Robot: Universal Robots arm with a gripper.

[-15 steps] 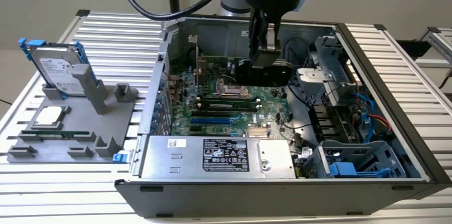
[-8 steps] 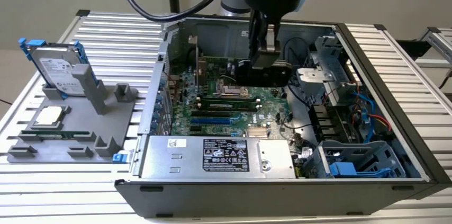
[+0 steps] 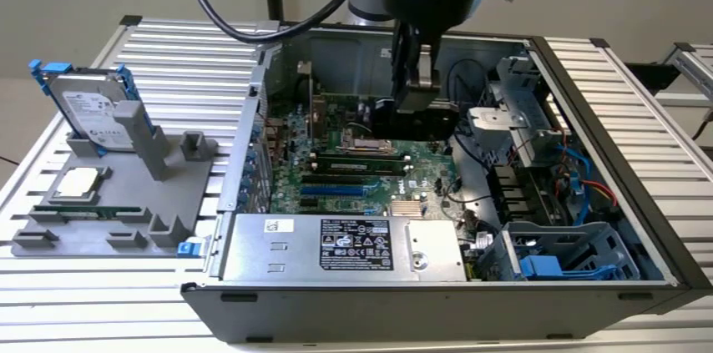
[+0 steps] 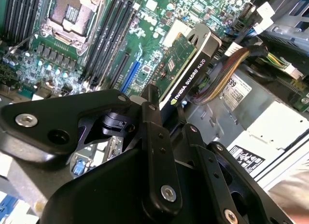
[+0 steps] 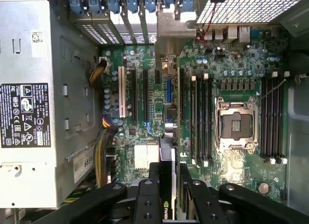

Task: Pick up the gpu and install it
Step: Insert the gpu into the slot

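The gpu is a green card with a black cooler. It hangs inside the open computer case, just above the motherboard. My gripper is shut on its upper edge. In the second wrist view the gpu juts out from my gripper, tilted over the board's slots. In the first wrist view the gpu shows edge-on between the fingers. Its silver bracket lies toward the case's rear slot covers. It runs along the expansion slots, beside the memory slots.
The silver power supply sits at the case's near side, and drive cages with cables stand on the exterior view's right. On that view's left, a grey fixture holds a hard drive, a processor and a memory stick.
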